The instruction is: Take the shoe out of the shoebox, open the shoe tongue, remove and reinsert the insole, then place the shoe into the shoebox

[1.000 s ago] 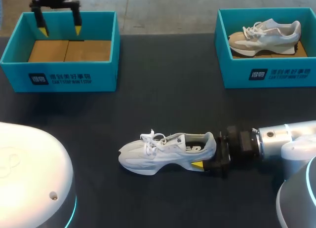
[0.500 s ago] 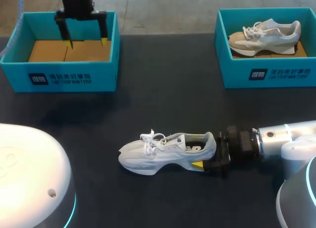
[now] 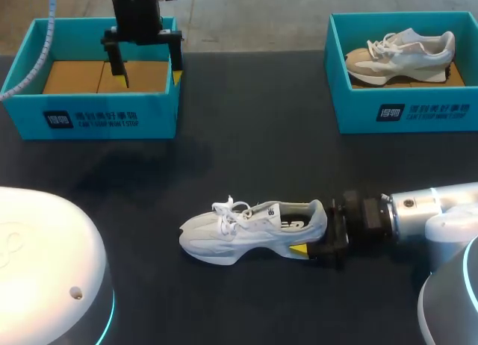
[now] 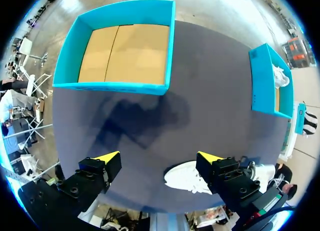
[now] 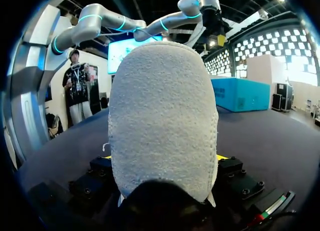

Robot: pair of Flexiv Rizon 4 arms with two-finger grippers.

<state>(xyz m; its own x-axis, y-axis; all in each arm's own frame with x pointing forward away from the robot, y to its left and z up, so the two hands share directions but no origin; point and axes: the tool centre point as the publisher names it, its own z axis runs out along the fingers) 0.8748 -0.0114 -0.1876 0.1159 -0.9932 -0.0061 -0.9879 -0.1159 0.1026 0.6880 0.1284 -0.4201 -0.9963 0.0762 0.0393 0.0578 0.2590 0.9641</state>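
Trouble would most likely start at the heel. The white low-top running shoe with white laces [image 3: 250, 229] stands on its sole on the dark table [image 3: 246, 136], in the near middle, toe toward my left, well apart from both boxes. The right gripper [image 3: 323, 248] is clamped on its heel from two sides. In the right wrist view the knit heel fills the space between the fingers, with only slivers of yellow at either flank. That hold is on soft padded fabric at one end only. A pull on the tongue or insole could pivot the shoe, drag the toe across the table, or slide the heel out of the grasp.

The left gripper [image 3: 146, 61] hangs spread wide with nothing in it above the table in front of the empty teal cardboard shoebox [image 3: 89, 117] at the far left. Both yellow tips are over the table, short of the box's near wall. A low forward sweep from there could catch that wall and shove the box. The laces look done up, so I judge the tongue will resist opening, and a finger could snag a loop instead. I can make out the insole inside the opening.

A second teal shoebox [image 3: 407, 110] at the far right holds a beige and grey trainer [image 3: 399, 54]; returning the shoe there would be a mistake
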